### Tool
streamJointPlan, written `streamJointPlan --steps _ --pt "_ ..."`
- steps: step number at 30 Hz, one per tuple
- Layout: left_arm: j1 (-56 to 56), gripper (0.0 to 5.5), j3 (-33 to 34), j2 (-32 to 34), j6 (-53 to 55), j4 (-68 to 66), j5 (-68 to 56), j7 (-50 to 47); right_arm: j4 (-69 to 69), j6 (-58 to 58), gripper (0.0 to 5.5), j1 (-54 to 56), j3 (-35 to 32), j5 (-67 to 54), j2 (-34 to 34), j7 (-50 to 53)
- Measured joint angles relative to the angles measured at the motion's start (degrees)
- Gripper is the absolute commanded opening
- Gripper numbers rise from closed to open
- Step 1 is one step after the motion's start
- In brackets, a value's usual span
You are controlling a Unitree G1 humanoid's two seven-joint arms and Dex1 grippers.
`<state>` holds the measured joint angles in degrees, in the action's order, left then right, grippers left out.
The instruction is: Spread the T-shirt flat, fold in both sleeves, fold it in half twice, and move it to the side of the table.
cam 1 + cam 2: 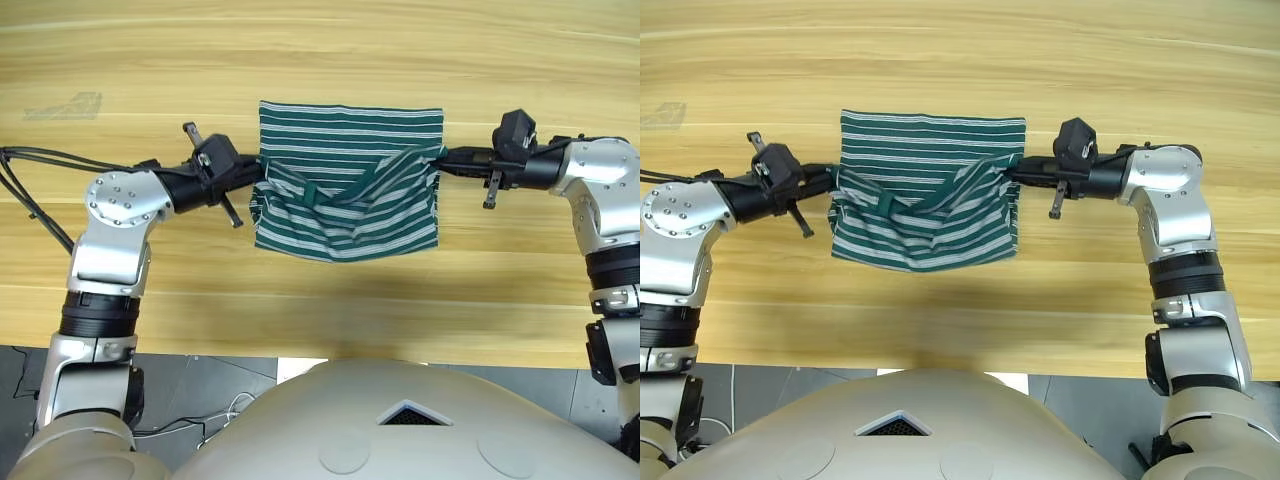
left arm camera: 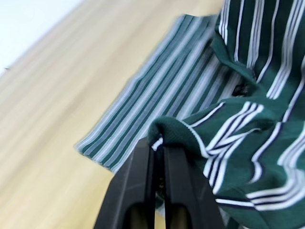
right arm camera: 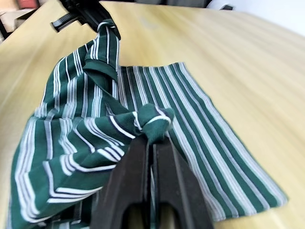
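Note:
A green T-shirt (image 1: 350, 190) with white stripes hangs partly lifted over the middle of the wooden table (image 1: 320, 60). Its far edge (image 1: 350, 118) lies flat on the table, while the near part sags between the two arms. My left gripper (image 1: 262, 172) is shut on the shirt's left corner, with a pinched bunch of cloth (image 2: 164, 136) at its fingertips. At the right corner my right gripper (image 1: 440, 155) is shut on another bunch of cloth (image 3: 152, 121). Both hold their corners a little above the table.
Bare wood surrounds the shirt on every side. The table's near edge (image 1: 300, 355) runs across the bottom of the head views, with dark floor below it. A faint grey mark (image 1: 65, 105) sits on the table at far left.

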<state>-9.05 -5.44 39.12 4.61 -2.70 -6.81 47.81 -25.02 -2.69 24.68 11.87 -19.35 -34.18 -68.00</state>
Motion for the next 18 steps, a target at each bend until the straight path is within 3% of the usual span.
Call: streamJointPlan --steps 13,14,18 --pt "-10.4 0.06 2.2 -4.0 -4.2 -13.9 0.6 -2.4 -18.8 -7.0 0.0 10.7 -5.8 4.3 4.6 0.6" --pt "-11.5 0.06 1.7 -4.4 -4.7 -15.5 2.0 -3.1 -19.3 -7.6 0.29 10.7 -5.7 5.0 4.8 0.3" --pt "-12.7 0.91 -0.8 -7.2 -6.2 -20.1 4.6 -3.9 -20.5 -8.5 1.07 9.2 -5.6 5.7 5.0 -2.0"
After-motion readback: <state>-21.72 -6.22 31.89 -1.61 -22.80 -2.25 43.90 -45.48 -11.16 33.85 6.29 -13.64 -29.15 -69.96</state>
